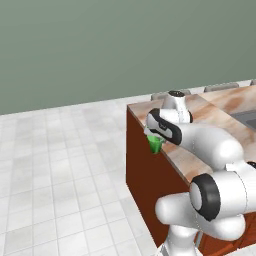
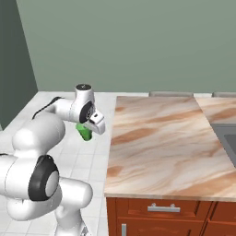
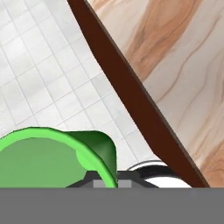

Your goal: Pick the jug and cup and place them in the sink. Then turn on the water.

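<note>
The bright green cup (image 1: 155, 145) (image 2: 85, 132) hangs in the air just off the left end of the counter, above the tiled floor. My gripper (image 1: 153, 139) (image 2: 87, 129) is shut on the cup, gripping it at its rim. In the hand view the cup (image 3: 48, 159) sits at the lower left, its open mouth facing the camera. A corner of the dark grey sink (image 1: 246, 118) (image 2: 228, 138) shows at the far right of the counter, well away from the cup. The jug and the water are out of view.
The marble counter top (image 1: 215, 112) (image 2: 161, 138) rests on a brown wooden cabinet (image 1: 142, 175) with drawer handles (image 2: 163, 208). White tiled floor (image 1: 60, 175) spreads to the left. Grey chair backs (image 1: 169, 93) (image 2: 171, 93) stand behind the counter.
</note>
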{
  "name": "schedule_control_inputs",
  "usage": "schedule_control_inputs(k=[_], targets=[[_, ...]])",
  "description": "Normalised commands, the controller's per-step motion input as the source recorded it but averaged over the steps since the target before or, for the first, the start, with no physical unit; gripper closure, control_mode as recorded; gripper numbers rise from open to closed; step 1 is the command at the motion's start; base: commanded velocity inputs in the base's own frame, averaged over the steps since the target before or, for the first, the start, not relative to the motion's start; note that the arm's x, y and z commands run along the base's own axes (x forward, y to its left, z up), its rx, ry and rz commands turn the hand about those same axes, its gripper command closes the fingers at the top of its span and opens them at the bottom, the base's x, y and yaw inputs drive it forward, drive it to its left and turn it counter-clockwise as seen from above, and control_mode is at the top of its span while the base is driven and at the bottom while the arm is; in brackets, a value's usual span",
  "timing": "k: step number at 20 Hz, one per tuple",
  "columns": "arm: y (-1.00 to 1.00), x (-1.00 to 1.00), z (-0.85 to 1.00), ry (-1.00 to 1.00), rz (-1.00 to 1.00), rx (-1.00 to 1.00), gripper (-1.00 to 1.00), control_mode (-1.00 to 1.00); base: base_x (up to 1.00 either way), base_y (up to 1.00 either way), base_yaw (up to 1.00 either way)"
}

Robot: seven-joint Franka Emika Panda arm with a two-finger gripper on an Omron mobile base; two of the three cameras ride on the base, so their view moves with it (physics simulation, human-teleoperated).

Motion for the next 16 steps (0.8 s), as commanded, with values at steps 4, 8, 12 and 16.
schedule_control_inputs(k=[4, 8, 12, 16], targets=[[0.00, 0.00, 0.50, 0.24, 0.09, -0.01, 1.00, -1.00, 0.00, 0.00, 0.00], [0.00, 0.00, 0.18, 0.11, 0.10, 0.00, 1.00, -1.00, 0.00, 0.00, 0.00], [0.00, 0.00, 0.00, 0.03, 0.04, 0.00, 1.00, -1.00, 0.00, 0.00, 0.00], [0.00, 0.00, 0.00, 0.00, 0.00, 0.00, 1.00, -1.00, 0.00, 0.00, 0.00]])
